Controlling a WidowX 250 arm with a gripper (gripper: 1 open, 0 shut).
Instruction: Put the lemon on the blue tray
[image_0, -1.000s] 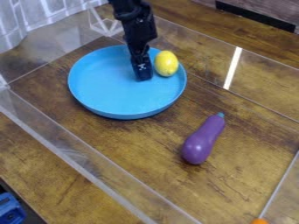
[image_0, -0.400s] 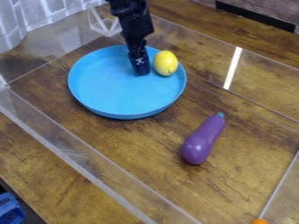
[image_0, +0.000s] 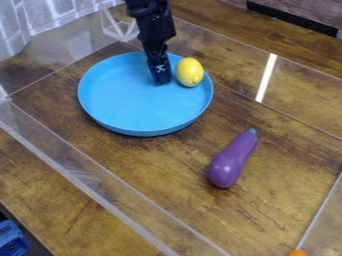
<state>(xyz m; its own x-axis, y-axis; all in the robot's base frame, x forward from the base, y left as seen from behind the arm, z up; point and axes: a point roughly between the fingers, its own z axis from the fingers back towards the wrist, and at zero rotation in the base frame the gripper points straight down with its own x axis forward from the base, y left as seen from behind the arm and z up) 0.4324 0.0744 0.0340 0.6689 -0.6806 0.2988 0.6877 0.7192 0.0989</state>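
Observation:
The lemon (image_0: 191, 71), small and bright yellow, lies at the far right edge of the blue tray (image_0: 123, 108), just inside or on its rim. My black gripper (image_0: 160, 78) points steeply down over the far part of the tray, right beside the lemon on its left. Its fingertips are low, near the tray's surface. The jaws are closed and nothing is held between them; the lemon sits apart from the fingers, outside them.
A purple eggplant (image_0: 231, 160) lies on the wooden table at the lower right. Clear plastic walls (image_0: 80, 160) fence in the work area on the left and front. A strip of glare (image_0: 267, 78) shows at the right.

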